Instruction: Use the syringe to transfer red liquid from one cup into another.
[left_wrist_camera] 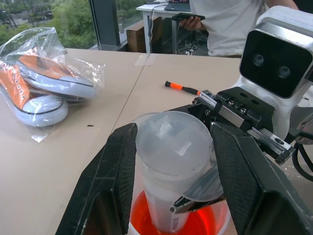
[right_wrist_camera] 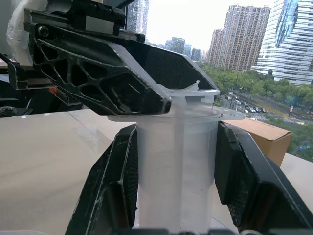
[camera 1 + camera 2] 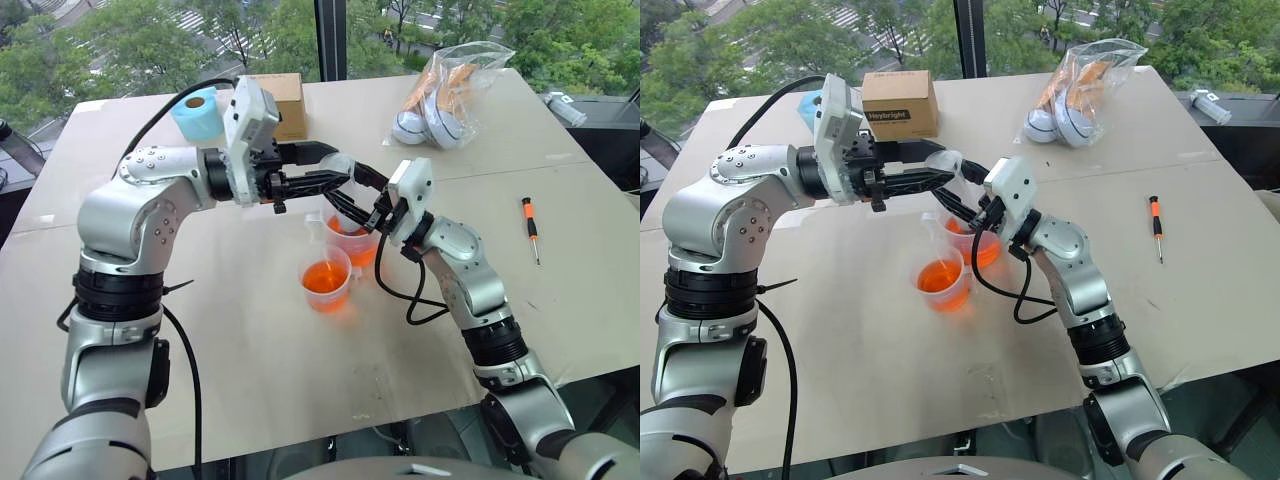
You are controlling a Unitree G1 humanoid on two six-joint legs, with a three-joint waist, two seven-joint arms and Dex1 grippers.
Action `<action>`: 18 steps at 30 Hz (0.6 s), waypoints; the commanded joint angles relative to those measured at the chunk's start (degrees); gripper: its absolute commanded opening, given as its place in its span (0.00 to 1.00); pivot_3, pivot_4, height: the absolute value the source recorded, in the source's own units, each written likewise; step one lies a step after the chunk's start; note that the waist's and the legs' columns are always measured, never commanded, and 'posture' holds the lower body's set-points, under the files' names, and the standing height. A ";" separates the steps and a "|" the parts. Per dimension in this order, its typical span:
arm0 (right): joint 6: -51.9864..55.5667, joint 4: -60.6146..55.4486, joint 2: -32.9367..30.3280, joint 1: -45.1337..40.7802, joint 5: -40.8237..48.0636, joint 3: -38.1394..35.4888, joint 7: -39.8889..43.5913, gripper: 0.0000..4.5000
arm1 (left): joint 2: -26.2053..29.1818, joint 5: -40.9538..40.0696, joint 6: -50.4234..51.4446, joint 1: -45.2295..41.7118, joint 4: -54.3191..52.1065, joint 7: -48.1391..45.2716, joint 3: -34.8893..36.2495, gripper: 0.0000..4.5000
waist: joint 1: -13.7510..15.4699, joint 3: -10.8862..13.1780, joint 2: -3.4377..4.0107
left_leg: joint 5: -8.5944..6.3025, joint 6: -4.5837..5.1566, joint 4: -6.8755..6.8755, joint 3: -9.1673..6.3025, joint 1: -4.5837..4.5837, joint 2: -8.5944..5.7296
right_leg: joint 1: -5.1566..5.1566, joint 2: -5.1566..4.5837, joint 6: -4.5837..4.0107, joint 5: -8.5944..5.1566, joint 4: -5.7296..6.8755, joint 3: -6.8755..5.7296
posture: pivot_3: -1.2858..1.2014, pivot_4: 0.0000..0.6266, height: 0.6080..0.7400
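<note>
The clear syringe [image 2: 176, 161] stands upright with its tip down in the farther cup [image 3: 358, 248], which holds red liquid [image 1: 142, 215]. My right gripper [image 3: 356, 196] is shut on the syringe's barrel, one finger on each side of it. From the left my left gripper [image 3: 343, 168] reaches in level, and its fingers [image 1: 117, 166] close on the round plunger head [image 1: 173, 147] at the top. A second cup [image 3: 326, 282], nearer to me and shorter, also holds red liquid [image 3: 324, 277] and stands right beside the first.
An orange-and-black screwdriver [image 3: 530, 228] lies on the table to the right. At the back are a plastic bag of shoes [image 3: 450, 95], a cardboard box [image 3: 287, 100] and a blue roll [image 3: 198, 113]. A person [image 1: 230, 24] stands beyond the table.
</note>
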 commanded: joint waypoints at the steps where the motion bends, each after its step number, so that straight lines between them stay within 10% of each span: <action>1: -1.04 -2.42 0.53 -1.23 0.29 -0.05 -0.20 0.37 | 0.48 0.02 -0.77 -1.53 -0.60 -0.26 0.54 0.53 | 0.00 0.00 0.00 | 0.00 0.00 0.00 0.00 0.00 0.00 | 0.00 0.00 0.00 0.00 0.00 0.00 | 0.52 0.24 1.00; 4: -1.21 -2.24 0.58 -1.33 0.24 0.00 -0.12 0.37 | 0.81 0.77 -1.32 -1.17 -0.75 -0.76 -0.10 0.31 | 0.00 0.00 0.00 | 0.00 0.00 0.00 0.00 0.00 0.00 | 0.00 0.00 0.00 0.00 0.00 0.00 | 0.52 0.24 1.00; 18: -0.10 -1.63 0.97 -1.31 0.76 -0.20 -0.07 0.37 | -1.74 0.90 -2.72 -4.02 1.93 3.33 3.49 0.31 | 0.00 0.00 0.00 | 0.00 0.00 0.00 0.00 0.00 0.00 | 0.00 0.00 0.00 0.00 0.00 0.00 | 0.52 0.24 1.00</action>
